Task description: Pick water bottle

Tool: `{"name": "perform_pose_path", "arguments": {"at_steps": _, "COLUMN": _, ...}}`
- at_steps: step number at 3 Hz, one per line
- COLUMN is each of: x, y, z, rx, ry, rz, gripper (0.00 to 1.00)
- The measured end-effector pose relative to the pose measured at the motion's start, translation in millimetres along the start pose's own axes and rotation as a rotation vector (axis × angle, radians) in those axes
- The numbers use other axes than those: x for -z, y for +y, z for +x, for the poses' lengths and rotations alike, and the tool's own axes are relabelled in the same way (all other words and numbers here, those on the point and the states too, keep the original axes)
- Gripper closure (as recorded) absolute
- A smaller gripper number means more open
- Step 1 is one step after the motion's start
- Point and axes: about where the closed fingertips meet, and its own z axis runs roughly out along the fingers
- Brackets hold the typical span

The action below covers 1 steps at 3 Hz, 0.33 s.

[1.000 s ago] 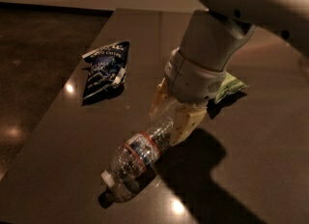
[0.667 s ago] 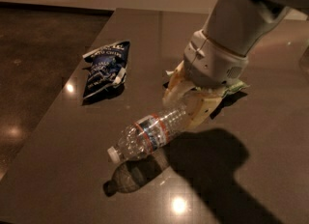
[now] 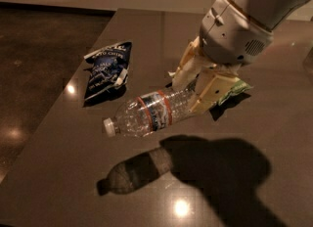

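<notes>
The water bottle (image 3: pixel 149 113) is clear ribbed plastic with a white cap at its left end and a blue-white label edged by red bands. It hangs nearly level in the air above the dark table (image 3: pixel 73 172), and its shadow lies on the surface below it. My gripper (image 3: pixel 193 93) is at the middle right, shut on the bottle's base end with one cream finger (image 3: pixel 209 92) in front and the other behind.
A dark blue snack bag (image 3: pixel 106 69) lies on the table to the left of the bottle. A green bag (image 3: pixel 234 91) lies partly hidden behind the gripper. The table's left edge runs diagonally, with dark floor beyond it.
The gripper has lifted the bottle off the table and carried it up and to the right. The bottle's shadow has separated from it.
</notes>
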Motion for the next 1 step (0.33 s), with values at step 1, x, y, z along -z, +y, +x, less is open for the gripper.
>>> {"name": "perform_pose_path", "arguments": {"at_steps": 1, "x": -0.1, "y": -0.4, "z": -0.2, "rx": 0.000, "ry": 0.000, "rz": 0.002, "gripper": 1.00}}
